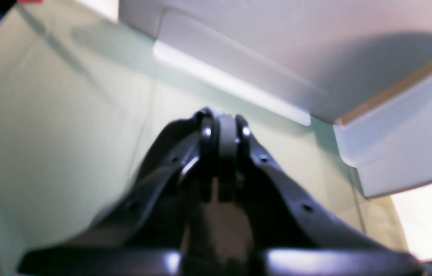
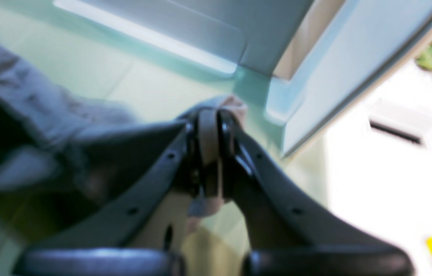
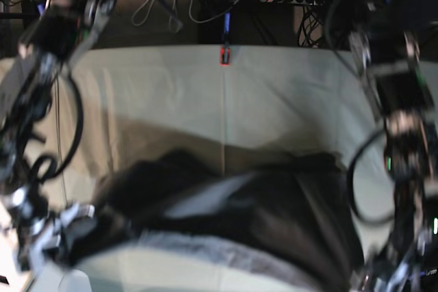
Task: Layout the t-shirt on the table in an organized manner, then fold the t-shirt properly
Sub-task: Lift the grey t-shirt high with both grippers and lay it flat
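Dark grey cotton, the t-shirt point(image 3: 233, 217) hangs blurred across the near half of the table point(image 3: 274, 100), lifted between both arms. We see the right gripper point(image 2: 209, 126) clamped on a fold of its fabric; the left gripper point(image 1: 225, 126) stands closed, its catch unclear. Risk: if one thin pinch slips, the spread collapses into a bunch.

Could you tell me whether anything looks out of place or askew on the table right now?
Yes: the t-shirt is not flat. It hangs lifted and blurred above the near part of the table, one edge pinched in the right gripper. Nothing looks spilled or damaged.
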